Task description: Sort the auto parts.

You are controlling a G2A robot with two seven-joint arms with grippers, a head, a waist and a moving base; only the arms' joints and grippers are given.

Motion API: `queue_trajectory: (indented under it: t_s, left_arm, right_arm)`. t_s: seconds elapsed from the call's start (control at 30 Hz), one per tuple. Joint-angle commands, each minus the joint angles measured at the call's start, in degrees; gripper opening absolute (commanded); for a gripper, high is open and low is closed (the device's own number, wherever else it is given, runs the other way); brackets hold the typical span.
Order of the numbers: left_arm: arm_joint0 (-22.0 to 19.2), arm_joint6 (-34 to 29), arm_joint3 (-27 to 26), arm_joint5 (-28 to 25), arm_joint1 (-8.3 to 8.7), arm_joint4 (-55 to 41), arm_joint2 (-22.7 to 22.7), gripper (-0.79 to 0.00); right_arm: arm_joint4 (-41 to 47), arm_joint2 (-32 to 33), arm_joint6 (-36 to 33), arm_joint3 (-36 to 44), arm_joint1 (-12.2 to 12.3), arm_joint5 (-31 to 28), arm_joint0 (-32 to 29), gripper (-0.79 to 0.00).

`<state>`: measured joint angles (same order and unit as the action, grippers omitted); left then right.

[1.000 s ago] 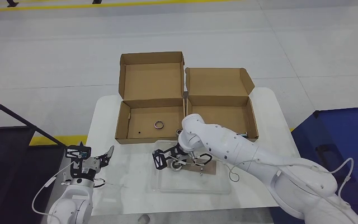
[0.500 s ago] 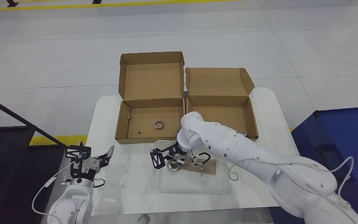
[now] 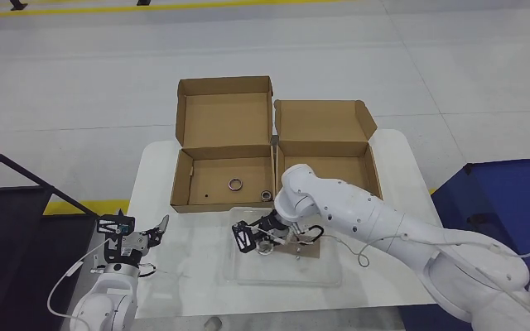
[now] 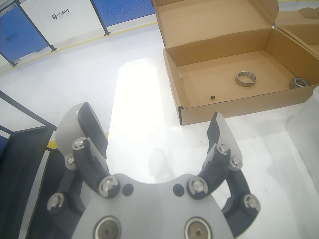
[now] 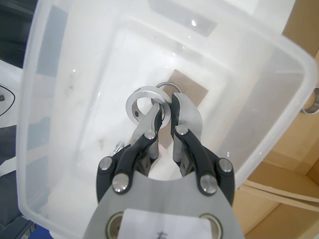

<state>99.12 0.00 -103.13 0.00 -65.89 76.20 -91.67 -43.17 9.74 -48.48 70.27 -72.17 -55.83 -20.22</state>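
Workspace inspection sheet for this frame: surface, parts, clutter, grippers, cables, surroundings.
Surface: white table, holding open cardboard left box, right box and a clear bin.
Job's things: steel ring and bearing in the left box; second ring in the bin.
Clutter: cardboard scrap and fitting in the bin; dark speck in the left box.
Grippers: right gripper in the bin, shut on a metal collar; left gripper open over the table's near-left corner.
Cables: white cable looping off the right arm.
Surroundings: grey floor, yellow line, barrier panels.
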Motion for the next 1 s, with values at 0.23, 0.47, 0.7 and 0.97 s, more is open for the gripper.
queue_trajectory:
  t_s: [0.23,0.47,0.7,0.97]
  left_arm:
    - [0.0,0.0,0.0,0.0,0.0,0.0,0.0,0.0]
    - [0.0,0.0,0.0,0.0,0.0,0.0,0.0,0.0]
    - [0.0,0.0,0.0,0.0,0.0,0.0,0.0,0.0]
    - [0.0,0.0,0.0,0.0,0.0,0.0,0.0,0.0]
  right_arm:
    - [-2.1,0.0,-2.2,2.2,0.9,2.2,-2.2,-0.785]
    - [-2.9,0.0,-2.4,1.9,0.4,2.4,-2.3,-0.785]
    - [-1.4,0.0,-3.1,3.1,0.5,3.1,-1.6,-0.665]
    - [0.4,0.0,-4.3,5.1,1.6,4.3,-1.4,-0.677]
